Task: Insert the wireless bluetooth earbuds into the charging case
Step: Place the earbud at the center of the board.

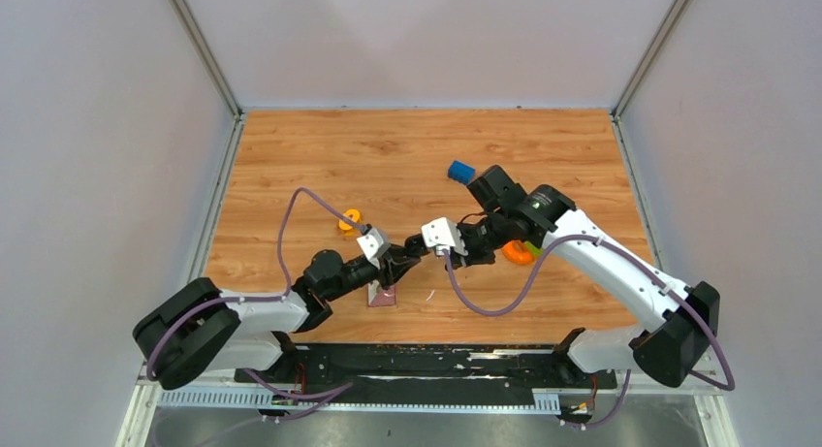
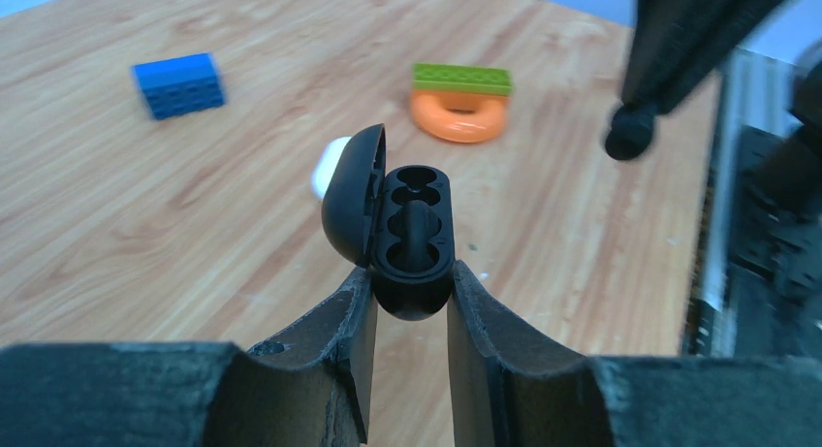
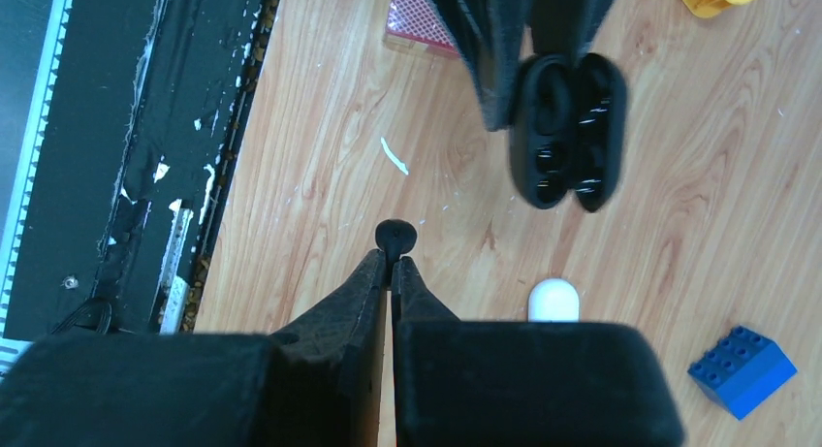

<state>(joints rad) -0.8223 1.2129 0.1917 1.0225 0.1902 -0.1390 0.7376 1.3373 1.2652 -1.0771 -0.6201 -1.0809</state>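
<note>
Above worktop (image 1: 388, 156) centre, left pincer (image 2: 412, 294) clamped on lower end of open black charging case (image 2: 415, 224), lid swung left. Right pincer (image 3: 393, 268) pinched together on earbud (image 3: 395, 237), tips only, near case, not touching. Bud looks tiny, light, rigid, smooth, likely slippery; grip narrow end, leave rounded body free for well. Whether either well is occupied: unclear.

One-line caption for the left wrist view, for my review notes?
Left gripper clamps the open black charging case; right gripper holds an earbud at upper right, blue block behind.
</note>
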